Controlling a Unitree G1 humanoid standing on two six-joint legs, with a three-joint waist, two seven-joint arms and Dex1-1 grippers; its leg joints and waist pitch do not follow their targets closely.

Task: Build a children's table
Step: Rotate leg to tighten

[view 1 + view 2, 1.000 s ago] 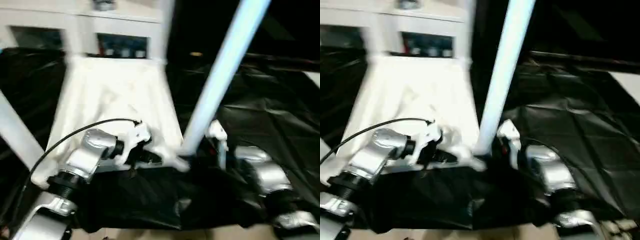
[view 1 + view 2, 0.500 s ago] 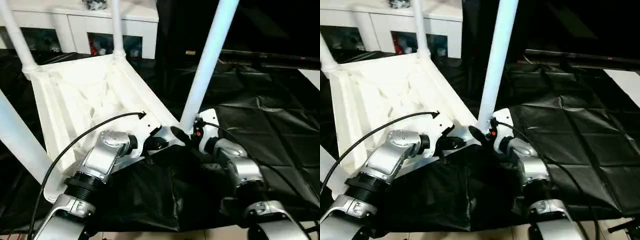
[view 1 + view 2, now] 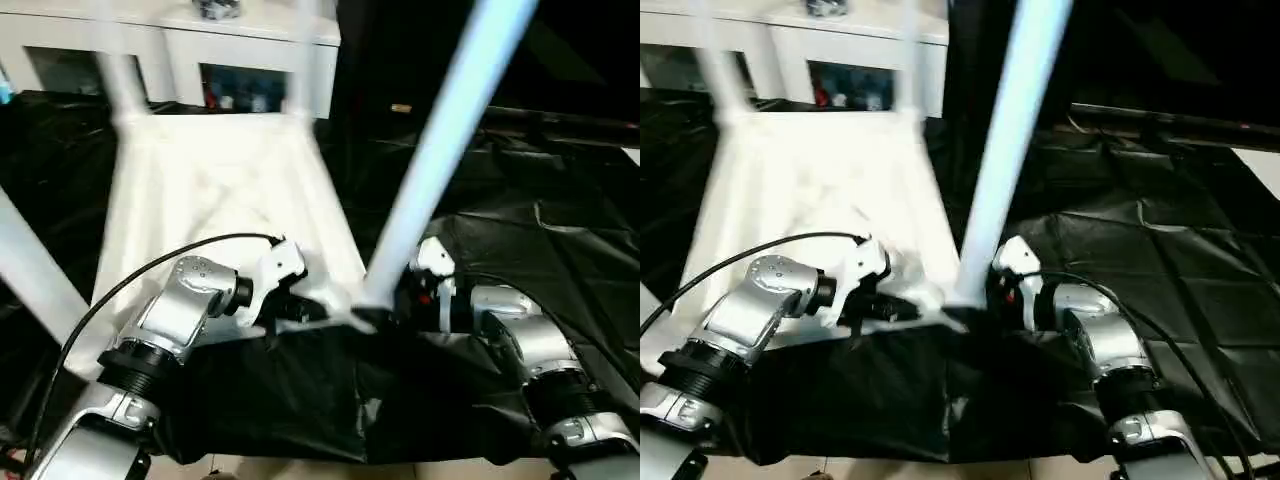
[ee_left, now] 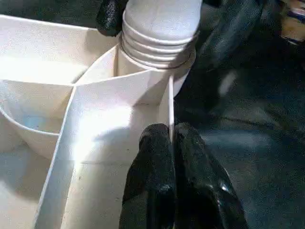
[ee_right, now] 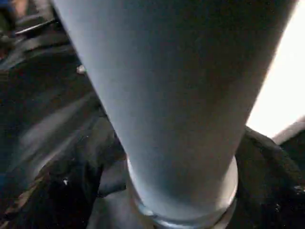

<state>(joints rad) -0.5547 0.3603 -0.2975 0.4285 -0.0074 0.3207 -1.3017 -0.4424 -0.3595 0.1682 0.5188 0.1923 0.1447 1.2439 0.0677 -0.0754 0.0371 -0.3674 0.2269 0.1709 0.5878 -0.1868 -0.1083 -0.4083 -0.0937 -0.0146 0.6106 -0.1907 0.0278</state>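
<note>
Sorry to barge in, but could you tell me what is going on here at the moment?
The robot is putting legs into an upturned white tabletop lying on black sheeting. Its left tool is shut on the tabletop's rim by a corner socket. The right tool is at the base of the leg standing in that socket.

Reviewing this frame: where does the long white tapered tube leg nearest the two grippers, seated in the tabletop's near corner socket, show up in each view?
Left eye view: the long white tapered tube leg slants from upper right down to centre.
Right eye view: it runs from top centre down to the middle.
Left wrist view: its ribbed base sits at the top.
Right wrist view: its shaft spans the frame.
Shared landmark: the round corner socket of the white ribbed plastic tabletop.
</note>
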